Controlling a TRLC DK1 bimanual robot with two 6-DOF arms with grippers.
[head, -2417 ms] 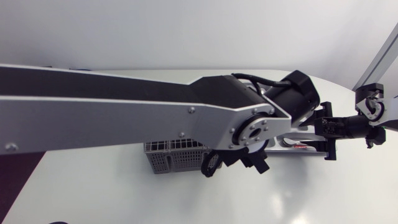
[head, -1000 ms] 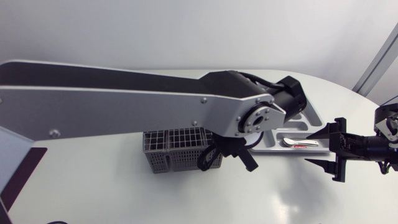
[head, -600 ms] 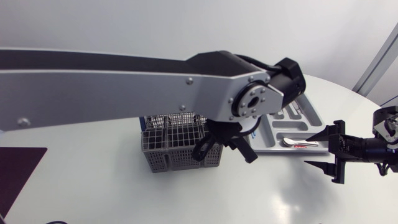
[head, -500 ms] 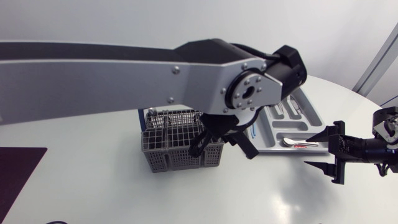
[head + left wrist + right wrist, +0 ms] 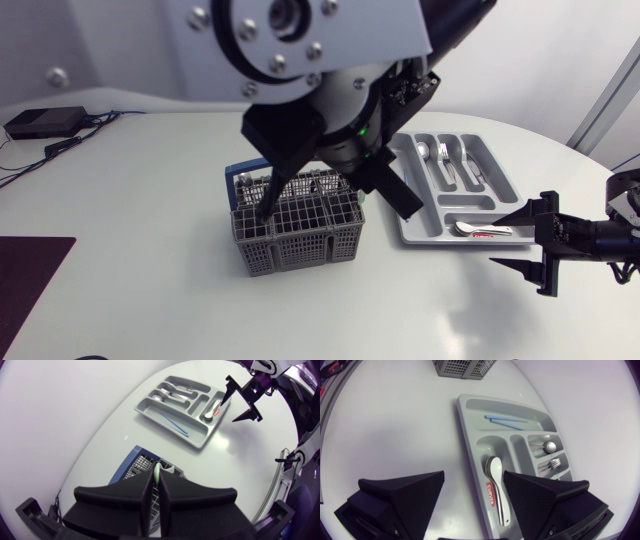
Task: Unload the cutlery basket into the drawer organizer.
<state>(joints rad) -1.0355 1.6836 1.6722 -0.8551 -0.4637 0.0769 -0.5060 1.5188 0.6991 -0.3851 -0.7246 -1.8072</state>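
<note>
The grey plastic drawer organizer (image 5: 469,435) already holds two blue sticks (image 5: 506,421), a white spoon beside the organizer's red label and metal spoons and forks (image 5: 549,447), so unloading is judged well advanced but not finished. The left hand (image 5: 156,480), fingers narrow, appears clamped on a slim pale green utensil (image 5: 157,470) at the top of the grey wire-mesh cutlery basket (image 5: 300,235), which stands on the white surface (image 5: 130,250) near the organizer. This piece remains to be transferred, as does anything the basket hides. The right hand (image 5: 497,245) is spread wide, holding nothing, just beside the organizer.

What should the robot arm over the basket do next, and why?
Probably lift straight up: the left gripper is shut on a pale green utensil just above the cutlery basket, so it must clear the basket before going to the organizer.
</note>
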